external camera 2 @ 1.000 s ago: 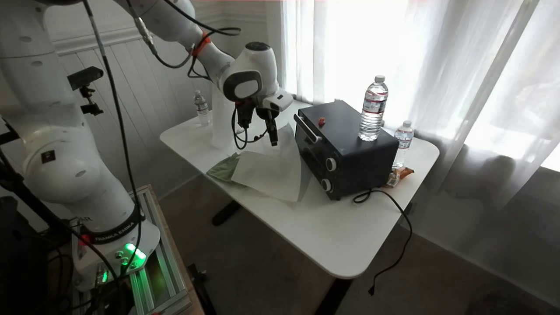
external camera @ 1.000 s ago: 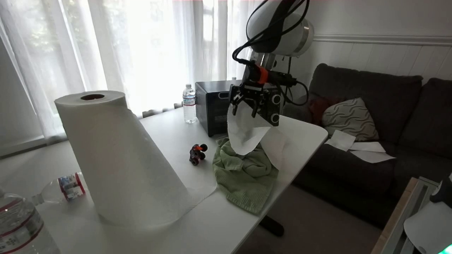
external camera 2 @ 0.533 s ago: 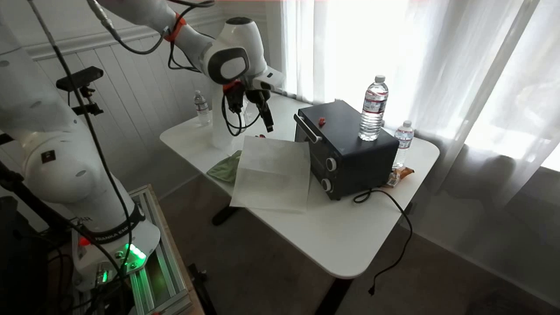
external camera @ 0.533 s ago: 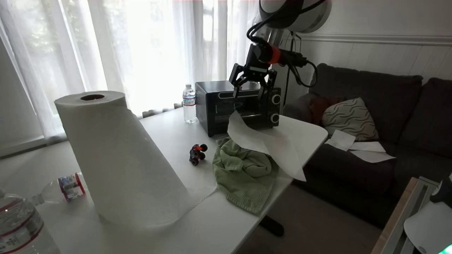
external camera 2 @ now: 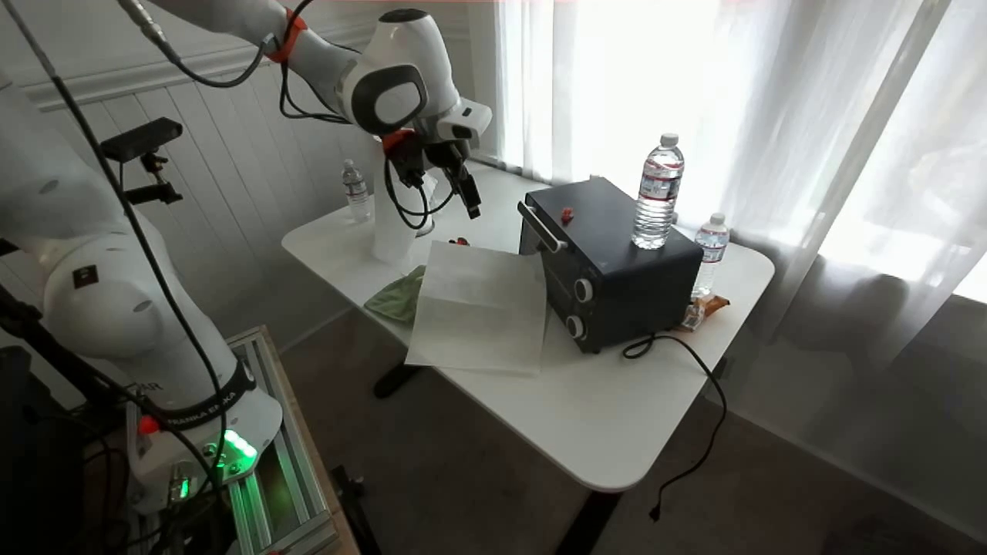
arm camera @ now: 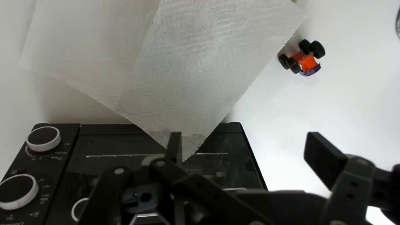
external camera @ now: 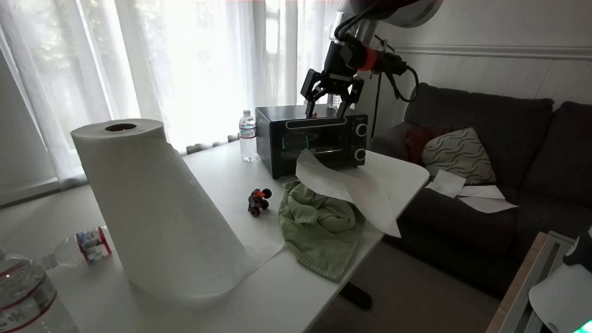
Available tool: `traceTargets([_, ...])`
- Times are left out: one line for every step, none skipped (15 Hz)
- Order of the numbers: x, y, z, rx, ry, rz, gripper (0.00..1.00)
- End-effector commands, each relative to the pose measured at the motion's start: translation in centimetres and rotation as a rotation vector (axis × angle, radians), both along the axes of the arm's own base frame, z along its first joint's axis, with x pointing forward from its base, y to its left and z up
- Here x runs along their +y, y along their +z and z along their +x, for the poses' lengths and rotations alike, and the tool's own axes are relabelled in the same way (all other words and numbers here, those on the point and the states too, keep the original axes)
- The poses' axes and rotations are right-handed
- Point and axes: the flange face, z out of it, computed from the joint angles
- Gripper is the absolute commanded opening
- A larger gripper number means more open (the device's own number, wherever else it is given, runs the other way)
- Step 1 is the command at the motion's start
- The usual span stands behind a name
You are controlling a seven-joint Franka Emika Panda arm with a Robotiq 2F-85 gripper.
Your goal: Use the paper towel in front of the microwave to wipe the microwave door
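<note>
Okay, count: one gripper [external camera: 325, 114], one microwave [external camera 2: 640, 293], one paper towel [external camera 2: 482, 308], one green cloth [external camera: 319, 249], one towel roll [external camera: 171, 222], one toy truck [arm camera: 307, 63]. Fingers [arm camera: 325, 157] spread wide. The paper towel lies partly over the green cloth, in front of the microwave, one corner raised. Versus a second ago: it was up at the fingers, now dropped clear; gripper sits higher.

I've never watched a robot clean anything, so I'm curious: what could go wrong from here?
The gripper is open and holds nothing, so the loose paper towel might slip or tear when pinched.
The paper towel partly covers the green cloth, which could get grabbed along with it.
A water bottle stands on top of the microwave; a hard bump while wiping the door might knock it over.
</note>
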Motion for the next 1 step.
traceTargets([-0.04,0.0,-0.02,0.002,0.001,0.0,1.0])
